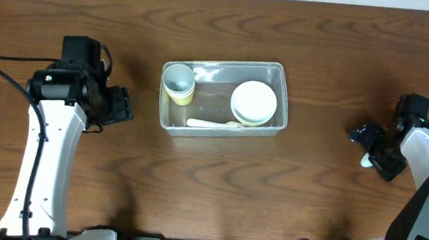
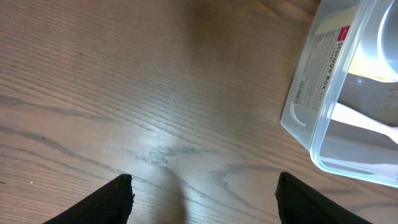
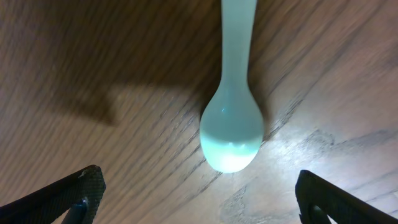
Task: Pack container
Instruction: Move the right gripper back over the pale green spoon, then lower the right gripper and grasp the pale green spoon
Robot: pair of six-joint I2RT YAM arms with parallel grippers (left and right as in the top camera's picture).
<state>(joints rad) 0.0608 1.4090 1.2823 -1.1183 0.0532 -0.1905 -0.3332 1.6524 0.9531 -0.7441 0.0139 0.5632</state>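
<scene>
- Container [image 1: 224, 95] sits centre table, long axis left-right. Inside: cup [image 1: 178, 83] at left end, stacked bowls [image 1: 253, 102] at right, a spoon [image 1: 213, 123] along the near wall.
- Second spoon [image 3: 231, 118], pale, lies on the table [image 1: 309, 189] far right, outside the container.
- Right gripper [image 3: 199, 193] hovers directly over it, jaws spread wide, nothing held. Bowl end sits between the fingertips, handle runs away from the camera.
- Left gripper [image 2: 202, 199] also spread and empty, just left of the container.
- Likely next: right arm grabs the spoon, carries it left to the container.

One container [image 1: 221, 129] on the table — inside, one cup [image 1: 178, 81], stacked bowls [image 1: 253, 102], one spoon [image 1: 213, 124] — another spoon [image 3: 231, 126] outside.
</scene>
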